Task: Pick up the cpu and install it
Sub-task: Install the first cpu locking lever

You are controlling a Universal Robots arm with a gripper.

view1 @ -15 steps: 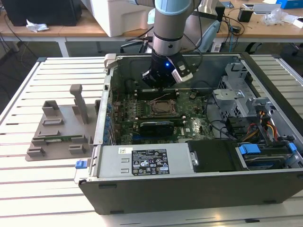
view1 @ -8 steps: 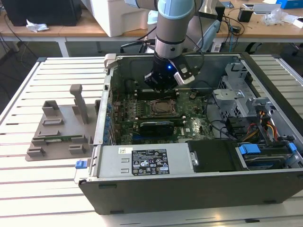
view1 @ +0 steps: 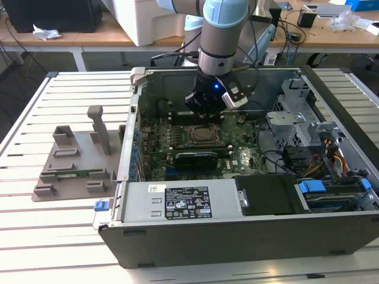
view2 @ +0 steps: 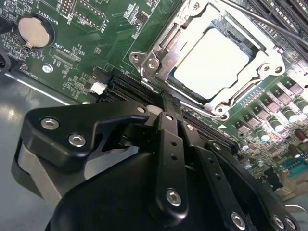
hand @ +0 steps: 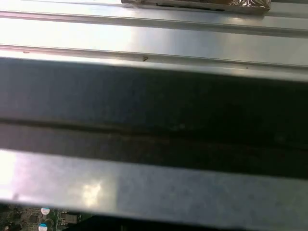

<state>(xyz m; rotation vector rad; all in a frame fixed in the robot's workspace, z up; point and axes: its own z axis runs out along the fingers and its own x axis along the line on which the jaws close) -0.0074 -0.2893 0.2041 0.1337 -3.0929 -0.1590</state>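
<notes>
Hangs over the open computer case (view1: 237,234), low above the green motherboard (view1: 243,158): the gripper (view1: 204,106) on the arm (view1: 224,35), close over the far edge of the processor socket (view1: 198,135). Sits already in that socket, flat and square inside the metal retention frame (view2: 159,53): the cpu (view2: 211,60), its silver top glaring bright in the second wrist view. Appear drawn close together in that same view, with nothing between them: the black jaws, their linkage just short of the socket and clear of the chip. Lies beside the socket, toward the case's near side in the exterior view: a black card (view1: 198,158) with fins. Rests on the slatted bench (view1: 53,236) at the exterior view's left, right next to the case: a grey plastic tray (view1: 74,168).
</notes>
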